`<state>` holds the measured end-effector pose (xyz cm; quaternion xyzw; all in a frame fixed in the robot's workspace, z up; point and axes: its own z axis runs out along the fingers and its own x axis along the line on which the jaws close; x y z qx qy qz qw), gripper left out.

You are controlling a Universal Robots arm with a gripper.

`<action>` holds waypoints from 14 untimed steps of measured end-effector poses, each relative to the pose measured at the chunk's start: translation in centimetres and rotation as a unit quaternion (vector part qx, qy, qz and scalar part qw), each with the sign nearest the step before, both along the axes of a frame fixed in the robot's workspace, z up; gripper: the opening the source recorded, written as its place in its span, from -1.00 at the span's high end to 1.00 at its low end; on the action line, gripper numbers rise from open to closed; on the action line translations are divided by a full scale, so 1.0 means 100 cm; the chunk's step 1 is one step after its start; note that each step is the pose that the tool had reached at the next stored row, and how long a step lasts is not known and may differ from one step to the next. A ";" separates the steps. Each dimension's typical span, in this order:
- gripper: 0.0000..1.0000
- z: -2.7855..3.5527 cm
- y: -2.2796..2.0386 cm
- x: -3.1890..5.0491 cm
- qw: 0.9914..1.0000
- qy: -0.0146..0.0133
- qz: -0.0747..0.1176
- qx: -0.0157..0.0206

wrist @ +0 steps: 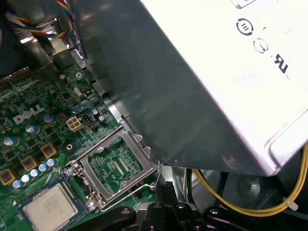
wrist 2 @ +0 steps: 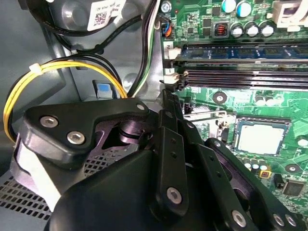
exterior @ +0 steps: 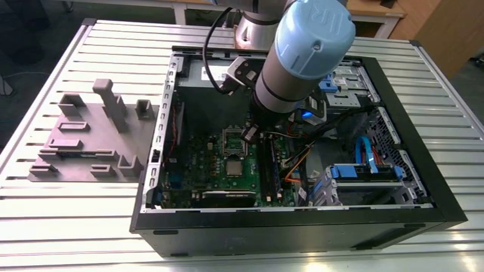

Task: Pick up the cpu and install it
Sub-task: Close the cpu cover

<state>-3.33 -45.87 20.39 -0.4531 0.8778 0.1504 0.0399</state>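
Silver-topped, the cpu lay flat in its socket: light, rigid, fragile, best gripped by opposite edges. The gripper was closed.

The cpu is silver-grey on a green board. The case is black, the fixture grey-purple, the table ribbed pale grey. Arm joint light blue; cables yellow

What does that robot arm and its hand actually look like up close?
The robot arm is a silver-grey tube with a rounded light-blue cap on its joint and a black cable looping beside it. In the second wrist view the hand is matte black, built of chunky angular linked plates held by round silver screw heads.
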 end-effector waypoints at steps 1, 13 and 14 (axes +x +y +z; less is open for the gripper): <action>0.80 -0.0003 0.0008 -0.0001 1.000 0.000 0.000 0.000; 0.80 -0.0048 0.0092 -0.0040 1.000 0.000 0.000 0.001; 0.80 -0.0053 0.0093 -0.0041 1.000 0.000 0.000 0.001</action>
